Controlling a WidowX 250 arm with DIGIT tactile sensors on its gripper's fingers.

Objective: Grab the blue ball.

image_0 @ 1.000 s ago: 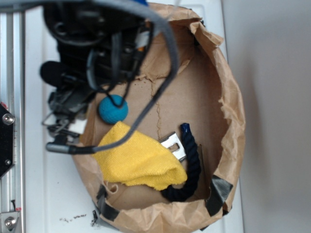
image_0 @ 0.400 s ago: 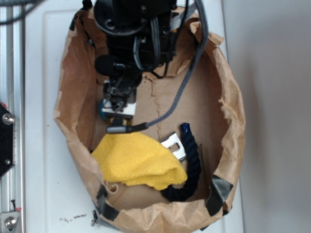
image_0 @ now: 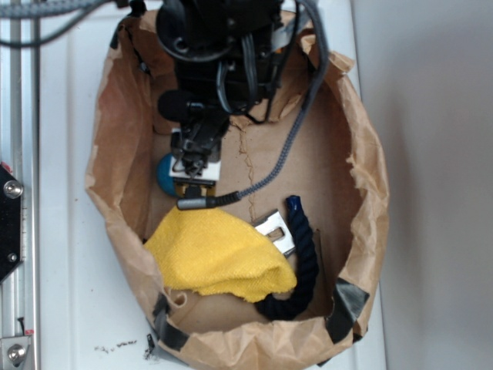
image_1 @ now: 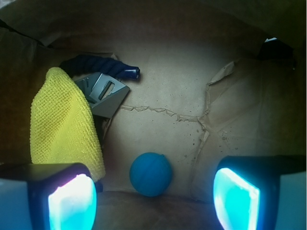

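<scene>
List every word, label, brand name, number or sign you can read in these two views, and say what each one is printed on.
None can be read. The paper bag, yellow cloth, blue ball, dark rope, metal piece and gripper show no lettering in either view.

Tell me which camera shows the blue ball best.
The wrist view: the blue ball sits whole and unobstructed between the open gripper fingers. The exterior view shows only the ball's left edge; the arm covers the rest.

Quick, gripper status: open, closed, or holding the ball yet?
Gripper: open, holding nothing; the blue ball sits between its fingers, ungrasped.
</scene>
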